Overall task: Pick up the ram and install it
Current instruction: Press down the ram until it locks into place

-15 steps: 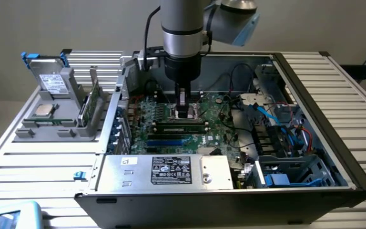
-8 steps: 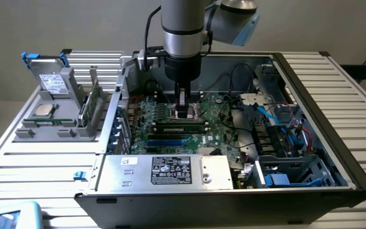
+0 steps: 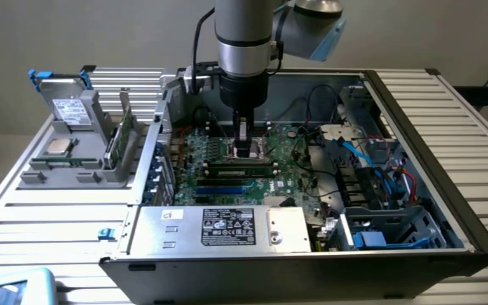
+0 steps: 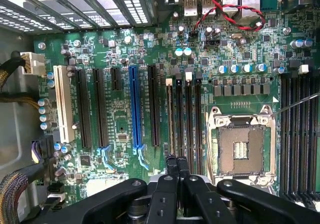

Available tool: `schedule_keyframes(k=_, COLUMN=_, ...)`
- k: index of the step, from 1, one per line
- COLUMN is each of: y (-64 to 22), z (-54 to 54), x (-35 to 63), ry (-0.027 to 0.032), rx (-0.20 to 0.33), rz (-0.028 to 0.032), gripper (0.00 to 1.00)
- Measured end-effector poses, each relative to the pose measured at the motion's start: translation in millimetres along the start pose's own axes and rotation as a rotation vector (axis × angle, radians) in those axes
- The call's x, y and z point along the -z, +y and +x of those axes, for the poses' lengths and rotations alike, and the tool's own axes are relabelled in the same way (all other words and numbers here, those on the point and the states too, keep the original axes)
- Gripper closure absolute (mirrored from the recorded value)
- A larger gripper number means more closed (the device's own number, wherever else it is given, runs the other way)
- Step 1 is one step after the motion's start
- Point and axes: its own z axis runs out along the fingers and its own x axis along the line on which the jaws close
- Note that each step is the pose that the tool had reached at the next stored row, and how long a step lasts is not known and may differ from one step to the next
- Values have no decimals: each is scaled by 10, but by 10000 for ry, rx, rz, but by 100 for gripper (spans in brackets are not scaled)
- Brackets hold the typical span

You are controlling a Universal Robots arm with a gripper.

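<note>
Our gripper [image 4: 176,166], fingers pinched together and holding nothing, hovers beside the empty CPU socket [image 4: 240,146] above the RAM stick [image 3: 241,169] lying in its slot; we should push straight down, evenly.

Open computer case [image 3: 473,210], lying on its side on a slatted metal table [image 3: 49,216]. Inside: green motherboard [image 4: 125,59] with an empty processor socket [image 4: 241,146], one blue expansion slot [image 4: 133,106] among black ones, one white slot [image 4: 63,104], and red-and-black twisted wires [image 4: 235,19] near the rear ports. Grey power supply [image 3: 218,229] with a black label at the case's near edge. Outside the case, on the exterior view's left: grey holder stand [image 3: 66,171] carrying a silver processor chip [image 3: 58,147], an upright green expansion card [image 3: 121,143], and a drive in a blue-tabbed bracket [image 3: 66,108].
</note>
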Motion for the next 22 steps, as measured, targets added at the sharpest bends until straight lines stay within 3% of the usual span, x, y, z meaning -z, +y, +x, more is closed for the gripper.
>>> schedule_keyframes(k=22, y=0, z=0, x=-3, ry=92, rx=-3530, rz=-180, gripper=89)
